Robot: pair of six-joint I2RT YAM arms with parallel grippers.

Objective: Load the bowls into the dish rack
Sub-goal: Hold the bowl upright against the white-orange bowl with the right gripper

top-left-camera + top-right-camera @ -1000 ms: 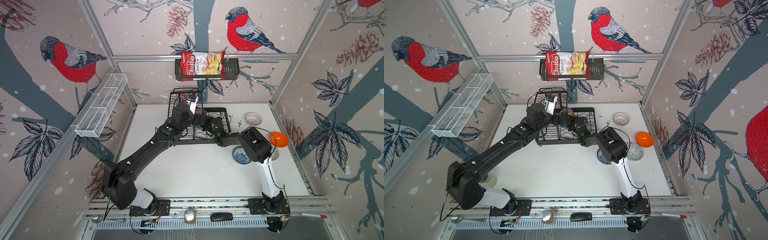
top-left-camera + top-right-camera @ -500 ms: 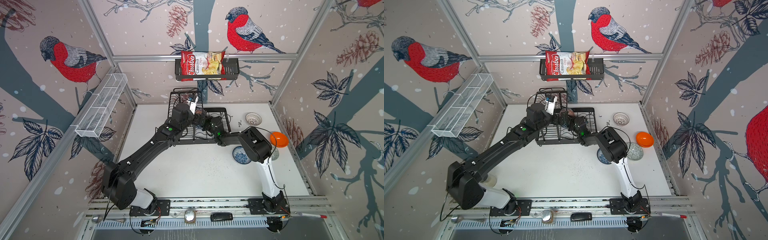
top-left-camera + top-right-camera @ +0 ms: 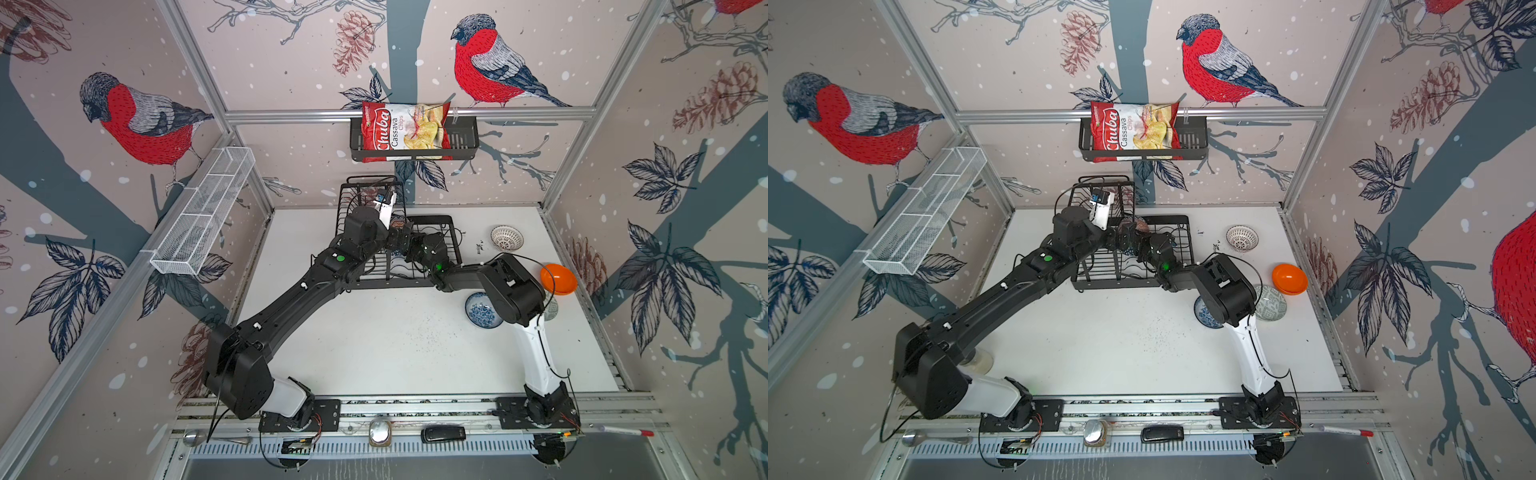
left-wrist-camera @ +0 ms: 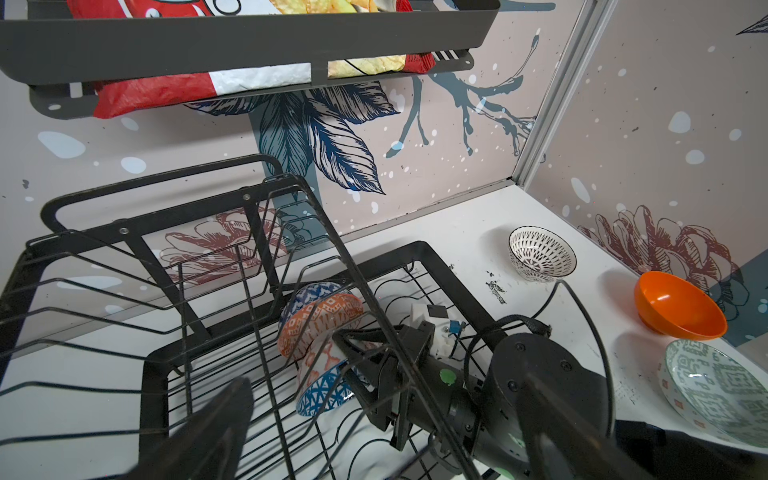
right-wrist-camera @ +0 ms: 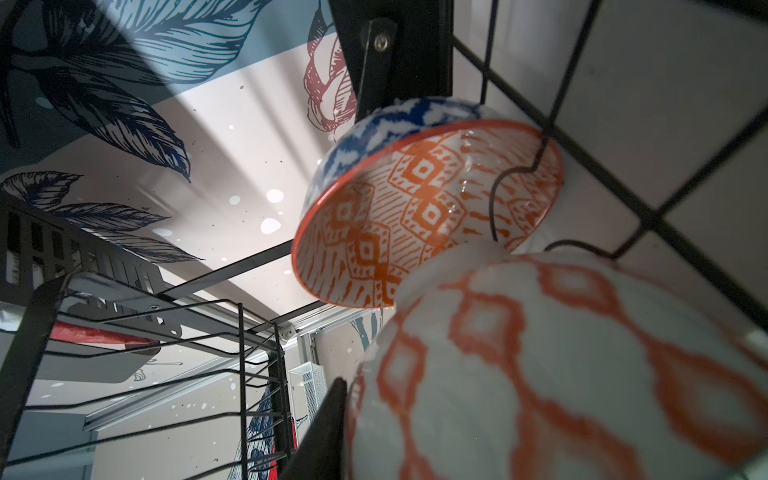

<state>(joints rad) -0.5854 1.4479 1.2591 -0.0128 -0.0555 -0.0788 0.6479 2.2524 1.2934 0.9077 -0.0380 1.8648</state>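
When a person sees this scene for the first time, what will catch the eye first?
Most likely the big red-breasted birds painted on the walls, and the red chips bag in the black basket high on the back wall. Next, the left arm and right arm meeting over the dish rack at the back of the table, and the bright orange bowl near the right wall.

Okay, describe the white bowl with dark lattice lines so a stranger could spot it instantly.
Find the black dish rack at the back of the white table. To its right, nearest the back wall, the white lattice bowl stands upright alone. Unlike the plain orange bowl nearer the front, it is white with thin dark lines.
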